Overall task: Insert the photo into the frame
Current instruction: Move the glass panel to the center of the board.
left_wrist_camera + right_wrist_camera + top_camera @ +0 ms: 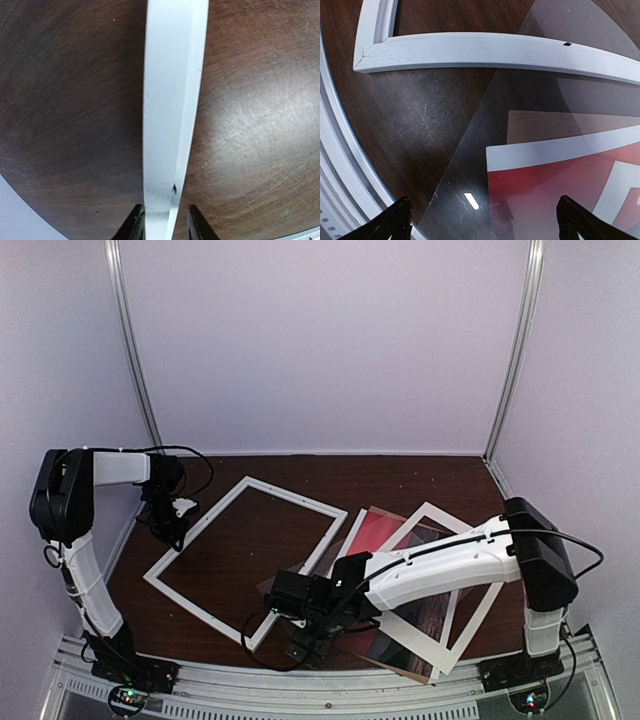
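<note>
Plainly not in yet: the photo (378,532) lies right of centre in the overhead view, outside the frame (195,612), buried in a skewed stack. Clear sheet (465,170) seemingly over it, white mat (462,632) across it, brown board (545,125) peeking out behind. Right gripper (484,212) hangs low over the stack's near corner, jaws wide apart, nothing held. Left gripper (166,222) straddles the frame's left rail; fingers (134,226) sit close against it, but a dark sliver shows on one side (cannot tell if it truly pinches). Risks, as I judge them: jaws closing on the clear sheet or mat instead of the print, or dragging the whole pile; the thin flat print offering no edge to catch, so it slips or creases; the frame skating on the table (60,100) if the left hold is loose.
</note>
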